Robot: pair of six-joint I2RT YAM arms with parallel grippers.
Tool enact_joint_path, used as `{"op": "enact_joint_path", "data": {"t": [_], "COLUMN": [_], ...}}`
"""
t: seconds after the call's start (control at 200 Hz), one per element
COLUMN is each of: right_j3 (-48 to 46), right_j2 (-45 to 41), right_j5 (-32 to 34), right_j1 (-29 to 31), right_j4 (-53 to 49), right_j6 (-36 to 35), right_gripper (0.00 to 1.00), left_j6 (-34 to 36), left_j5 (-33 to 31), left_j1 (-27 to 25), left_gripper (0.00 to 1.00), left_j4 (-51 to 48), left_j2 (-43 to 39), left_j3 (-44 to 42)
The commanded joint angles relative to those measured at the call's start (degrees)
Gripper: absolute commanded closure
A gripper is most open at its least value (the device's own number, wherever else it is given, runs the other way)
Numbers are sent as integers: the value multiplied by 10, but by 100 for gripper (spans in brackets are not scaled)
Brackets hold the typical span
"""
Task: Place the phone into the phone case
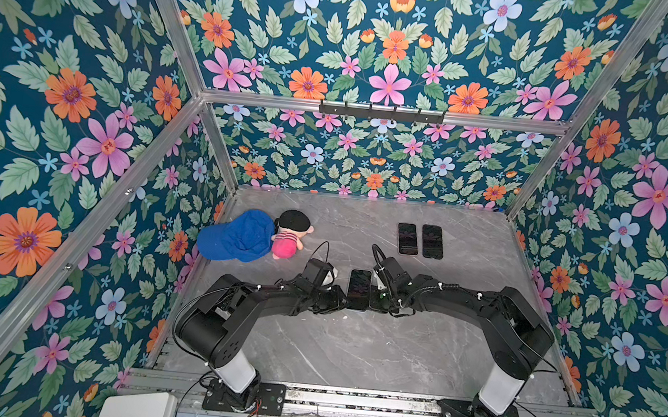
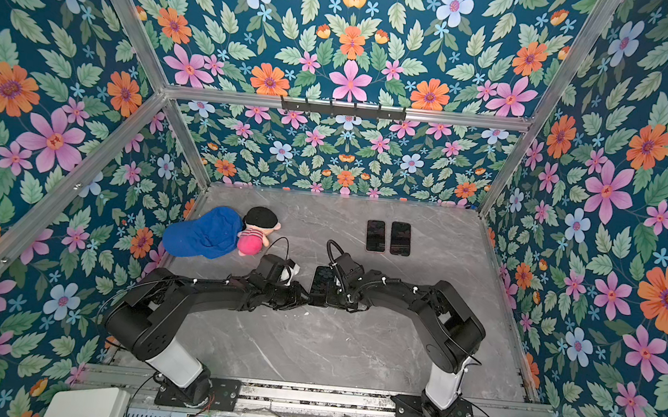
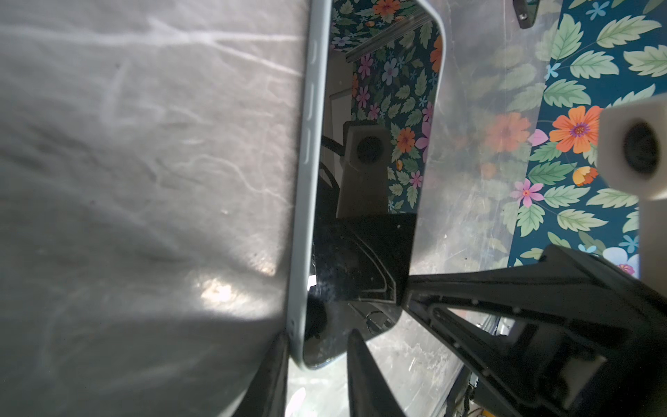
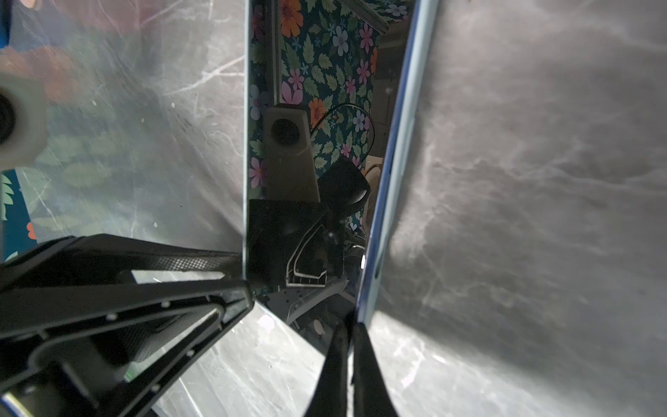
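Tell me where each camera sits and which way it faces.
Both top views: high overhead, looking down at the grey marble tabletop; left arm and right arm show.
Left wrist: on the left arm, facing the glossy black phone with a pale blue rim; left gripper shows.
Right wrist: on the right arm, facing that phone; right gripper shows.
Wrist views share: the phone.

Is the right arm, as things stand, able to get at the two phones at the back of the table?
Likely yes: the right arm has its fingers shut, empty, by the middle phone. The back phones lie on its side, with only bare table between.
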Motion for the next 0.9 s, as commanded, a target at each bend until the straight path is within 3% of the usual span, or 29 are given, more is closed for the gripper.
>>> {"op": "enact_joint_path", "data": {"t": [0.0,0.235,0.38,0.68,0.895], "right_j3": [-5,-2,-15,-8,15], "right_j2": [13,5,-48,-65,-39], "right_j5": [-24,-13,26,48,14], "right_j1": [4,2,-15,-36,-38], "right_j4": [30,16,-19,-41,-34], "right_j6": [1,-11,-36,-63,-74], "right_gripper": [94,94,91,77,76], "left_j6": [-1,1,48,91,81], "left_j5": [27,29,14,4,24], "left_j1": [-7,-8,0,19,20], "left_gripper": [70,70,68,51,48], "left_j4": [25,21,-60,-112,-93], "left_j2": [3,-1,-21,-21,-2], "left_j3": [1,0,19,52,62]}}
